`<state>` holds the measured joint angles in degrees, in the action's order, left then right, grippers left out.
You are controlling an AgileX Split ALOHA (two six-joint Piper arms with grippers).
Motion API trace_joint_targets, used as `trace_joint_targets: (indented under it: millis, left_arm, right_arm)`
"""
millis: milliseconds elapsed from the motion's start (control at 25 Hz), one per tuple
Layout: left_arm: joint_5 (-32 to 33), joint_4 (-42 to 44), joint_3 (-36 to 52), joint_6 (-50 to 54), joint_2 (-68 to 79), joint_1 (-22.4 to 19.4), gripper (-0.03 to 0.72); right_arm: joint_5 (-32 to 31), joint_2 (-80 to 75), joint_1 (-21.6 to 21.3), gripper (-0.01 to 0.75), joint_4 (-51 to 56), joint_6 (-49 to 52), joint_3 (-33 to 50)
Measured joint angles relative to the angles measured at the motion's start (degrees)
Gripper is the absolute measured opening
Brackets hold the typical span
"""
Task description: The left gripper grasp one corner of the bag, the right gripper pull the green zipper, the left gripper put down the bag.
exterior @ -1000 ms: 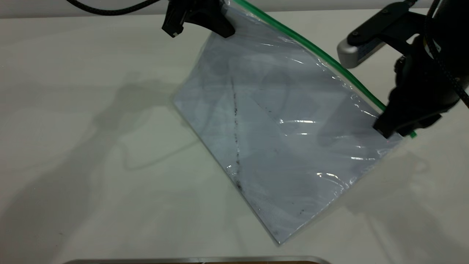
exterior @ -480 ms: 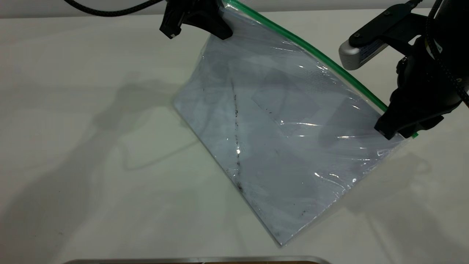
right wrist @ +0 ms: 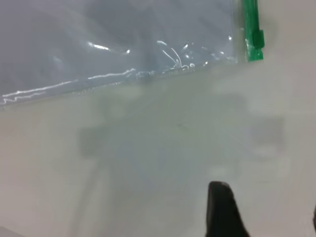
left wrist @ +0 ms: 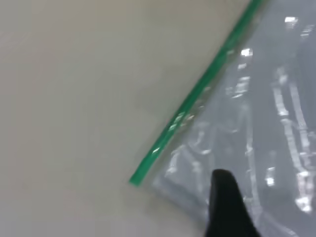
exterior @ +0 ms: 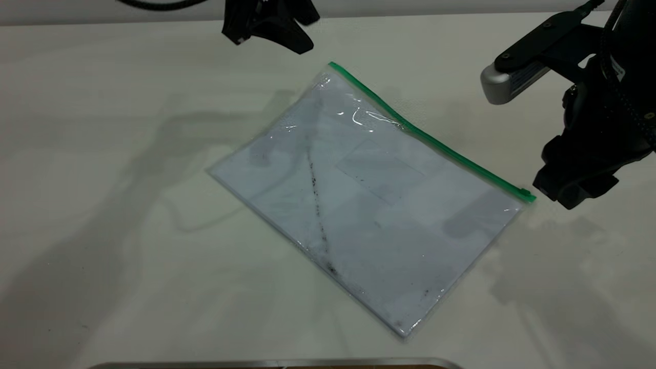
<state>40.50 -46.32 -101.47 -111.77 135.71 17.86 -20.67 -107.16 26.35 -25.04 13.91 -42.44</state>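
Lying flat on the table [exterior: 102, 102], document pouch [exterior: 369, 205] released; both tools, left [exterior: 269, 31] and right [exterior: 569, 187], spread empty—still opening wider.

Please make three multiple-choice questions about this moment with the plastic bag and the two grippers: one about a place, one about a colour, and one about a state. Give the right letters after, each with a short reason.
1. Where is the slider tab of the zipper?
A. at the end of the strip near the right gripper
B. at the end near the left gripper
C. in the middle of the strip

2. What colour is the zipper strip?
A. red
B. green
C. blue

3. In what state is the bag?
A. hanging from the left gripper
B. lying flat on the table, held by no gripper
C. folded in half

Answers: 1 A, the slider tab sits beside the right gripper. 2 B, the green zipper runs along one long edge. 3 B, the bag rests on the table, with the left gripper apart from its corner.
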Motion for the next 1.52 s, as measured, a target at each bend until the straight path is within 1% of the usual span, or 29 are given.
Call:
trace_joint_targets:
  millis: [80, 160, 240, 320, 440, 600, 720, 840, 920, 1080, 1200, 1320, 1360, 1520]
  left_arm:
    - [-2.9, 0.1, 0.0, 4.5, -0.9, 0.0, 0.541]
    - [-5.0, 0.2, 0.0, 10.9, -2.8, 0.0, 0.553]
    - [-5.2, 1.4, 0.0, 18.3, -5.6, 0.0, 0.558]
    - [-4.3, 4.6, 0.0, 26.5, -9.4, 0.0, 0.561]
    - [-0.9, 11.6, 0.0, 39.0, -15.1, 0.0, 0.561]
    - [3.2, 24.1, 0.0, 56.1, -22.5, 0.0, 0.563]
    - [4.2, 34.3, 0.0, 68.4, -28.2, 0.0, 0.563]
    - [5.9, 43.5, 0.0, 80.0, -34.2, 0.0, 0.563]
    - [7.9, 48.8, 0.0, 87.2, -38.3, 0.0, 0.563]
    - [12.8, 57.1, 0.0, 97.0, -45.2, 0.0, 0.563]
    - [17.1, 61.3, 0.0, 103.8, -49.8, 0.0, 0.563]
    - [25.1, 62.5, 0.0, 108.4, -53.1, 0.0, 0.563]
    - [26.4, 62.6, 0.1, 109.2, -54.1, 0.0, 0.563]
    - [26.4, 62.9, 0.8, 109.8, -56.9, 0.0, 0.563]
  right_arm:
    - [0.1, 0.0, 0.0, 0.485, 0.0, 0.0, -0.6]
    - [-0.8, 0.0, 0.0, 0.485, 0.0, 0.0, -2.5]
    - [-2.6, 0.1, 0.0, 0.483, 0.0, 0.0, -5.8]
    - [-4.5, 1.3, 0.0, 0.482, -0.3, -0.1, -9.0]
    - [-5.8, 4.9, 0.0, 0.479, -1.5, -0.1, -14.1]
    - [-7.3, 12.8, 0.0, 0.479, -2.3, -0.9, -19.6]
    - [-11.2, 20.8, 0.0, 0.479, -2.0, -2.6, -22.6]
    - [-17.4, 29.1, 0.0, 0.479, 0.2, -6.5, -24.7]
    - [-21.1, 35.2, 0.0, 0.479, 2.5, -9.7, -25.1]
    - [-25.0, 46.6, 0.0, 0.479, 9.7, -15.8, -25.2]
    - [-29.3, 54.1, 0.0, 0.479, 15.8, -21.5, -24.0]
    - [-34.1, 60.3, 0.0, 0.479, 21.1, -26.0, -20.9]
    - [-34.7, 62.3, 0.0, 0.479, 22.5, -27.2, -19.6]
    - [-35.6, 69.6, 0.0, 0.479, 28.4, -29.7, -13.7]
